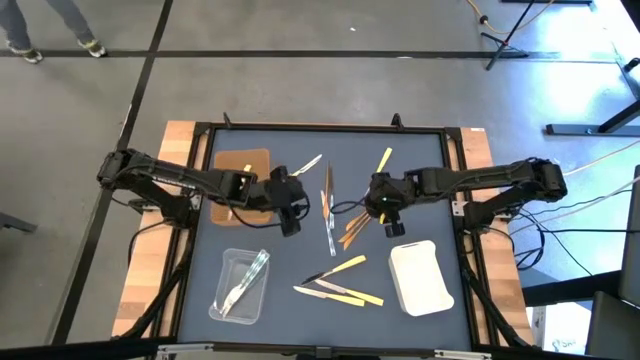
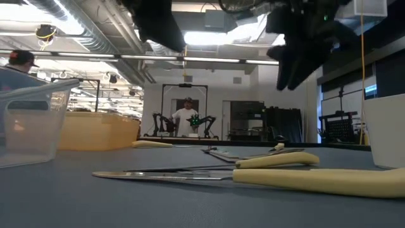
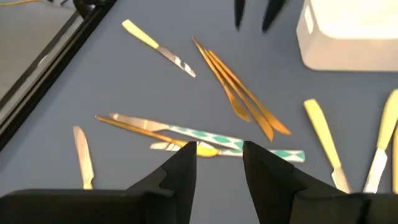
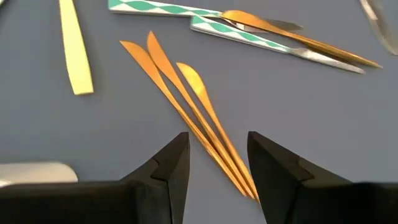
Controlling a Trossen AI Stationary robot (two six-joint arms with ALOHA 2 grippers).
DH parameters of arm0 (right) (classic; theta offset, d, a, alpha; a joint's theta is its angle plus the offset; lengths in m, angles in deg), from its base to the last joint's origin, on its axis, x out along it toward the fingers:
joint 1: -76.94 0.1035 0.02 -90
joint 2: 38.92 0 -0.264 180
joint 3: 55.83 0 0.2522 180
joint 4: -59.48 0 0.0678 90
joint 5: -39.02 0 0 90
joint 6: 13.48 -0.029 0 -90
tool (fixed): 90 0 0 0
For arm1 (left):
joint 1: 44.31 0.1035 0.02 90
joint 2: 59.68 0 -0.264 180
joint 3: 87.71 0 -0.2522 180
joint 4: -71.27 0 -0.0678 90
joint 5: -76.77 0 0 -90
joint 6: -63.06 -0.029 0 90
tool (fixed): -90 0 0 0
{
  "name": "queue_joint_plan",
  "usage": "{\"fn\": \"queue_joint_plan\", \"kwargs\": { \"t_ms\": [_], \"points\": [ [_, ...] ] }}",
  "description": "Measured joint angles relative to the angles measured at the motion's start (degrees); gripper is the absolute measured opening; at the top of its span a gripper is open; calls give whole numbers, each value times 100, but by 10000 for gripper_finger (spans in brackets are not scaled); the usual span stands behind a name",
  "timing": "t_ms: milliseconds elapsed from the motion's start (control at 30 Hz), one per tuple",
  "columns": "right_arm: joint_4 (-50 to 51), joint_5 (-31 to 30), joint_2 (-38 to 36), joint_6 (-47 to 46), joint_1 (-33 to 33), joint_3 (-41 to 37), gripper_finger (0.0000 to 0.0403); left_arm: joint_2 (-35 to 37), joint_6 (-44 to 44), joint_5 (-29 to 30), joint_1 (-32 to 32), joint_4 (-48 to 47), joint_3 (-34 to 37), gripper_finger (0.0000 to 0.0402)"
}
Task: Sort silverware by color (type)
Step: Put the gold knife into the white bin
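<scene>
Silverware (image 1: 345, 268) lies scattered across the middle of the gray tabletop (image 1: 200, 270)
We see both arms hovering over it: the left gripper (image 3: 219, 163) with jaws apart and empty above the patterned pieces (image 3: 205, 138), the right gripper (image 4: 217, 158) with jaws apart and empty above three gold pieces (image 4: 186, 106), near the white tray (image 1: 420, 277)

Left gripper (image 1: 291, 222) and right gripper (image 1: 392, 226) hover mid-table, fingers seemingly parted.
</scene>
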Motion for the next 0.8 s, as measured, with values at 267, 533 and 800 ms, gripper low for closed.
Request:
{"fn": "queue_joint_plan", "kwargs": {
  "t_ms": [267, 533, 800],
  "points": [
    [-837, 170, 4, 3, 1, -792, 150, 0, -86, -141, 352, 15, 0, 125],
    [-1737, 232, 95, -8, 1, -1219, 150, 0, -86, -157, 365, 16, 0, 125],
    [-2128, 361, 663, -14, 1, -1365, 150, -2, -86, -154, 360, 43, 0, 125]
  ]
}}
